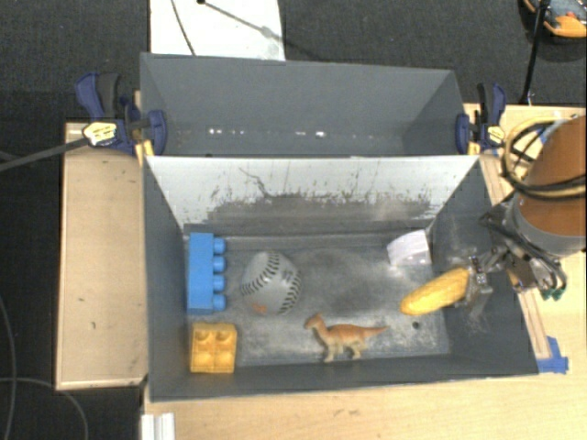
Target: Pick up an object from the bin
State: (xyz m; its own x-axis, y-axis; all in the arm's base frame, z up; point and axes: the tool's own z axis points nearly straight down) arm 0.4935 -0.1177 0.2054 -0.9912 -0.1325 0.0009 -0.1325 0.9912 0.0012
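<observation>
Gripper [475,284] observed low inside the bin [303,200], far to the right of the grey-and-white ball [270,282] and roughly level with it. Fingers are clamped on the right end of a yellow banana-shaped toy [433,292]. The toy slants, its held end higher in the view and its free end pointing back towards the ball. Whether the free end touches the floor cannot be determined.

Arm: the orange wrist cover [561,186] with looped black cables sits up and to the right of the ball, over the bin's right wall.

Remaining contents, each placed against the ball:
- Blue studded brick [205,272] – just to its left, standing lengthwise along the left wall, a narrow gap between the two.
- Yellow studded brick [213,348] – below and to its left, directly under the blue brick, near the front corner.
- Tan dinosaur figure [345,335] – below and to its right, apart from it, lying between the ball and the yellow toy.
- Small white object [409,247] – to its right and slightly higher, against the back of the floor, just above the yellow toy; its kind cannot be made out.
</observation>
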